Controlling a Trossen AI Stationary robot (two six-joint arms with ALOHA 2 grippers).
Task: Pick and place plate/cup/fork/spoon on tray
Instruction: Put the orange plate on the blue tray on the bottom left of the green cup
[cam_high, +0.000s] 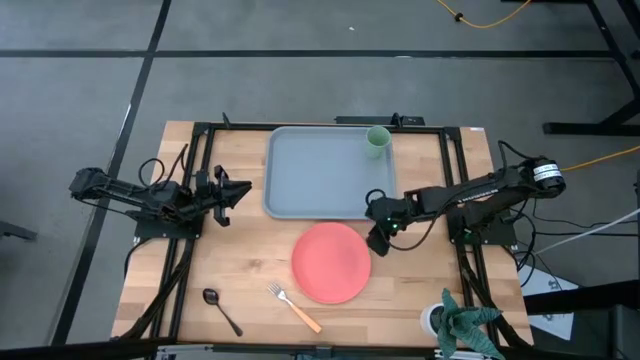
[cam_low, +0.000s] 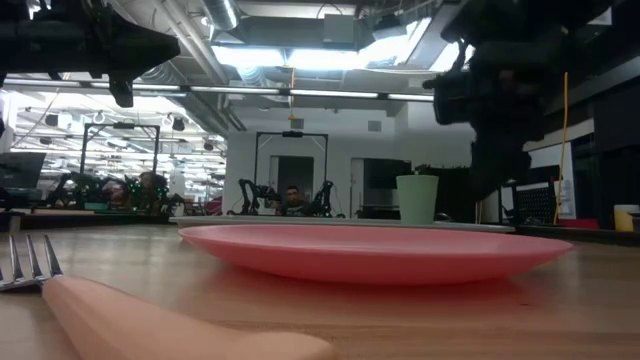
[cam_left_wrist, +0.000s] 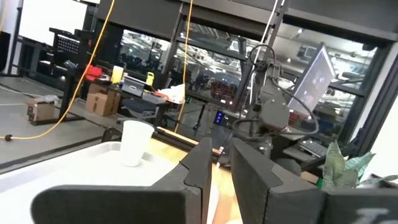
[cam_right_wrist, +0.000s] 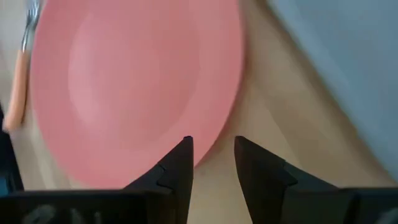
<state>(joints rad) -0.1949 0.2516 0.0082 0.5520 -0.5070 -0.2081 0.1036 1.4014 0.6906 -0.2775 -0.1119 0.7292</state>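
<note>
Plate (cam_high: 331, 262) flat on worktop (cam_high: 240, 270) near front edge, just outside tray (cam_high: 310, 175). Stiff, smooth, probably light and slippery; best pinched at rim. Right gripper (cam_right_wrist: 213, 163) narrowly parted, poised over that rim.

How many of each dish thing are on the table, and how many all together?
Plate: 1
Cup: 1
Fork: 1
Spoon: 1
Tray: 1
Total: 5
</note>
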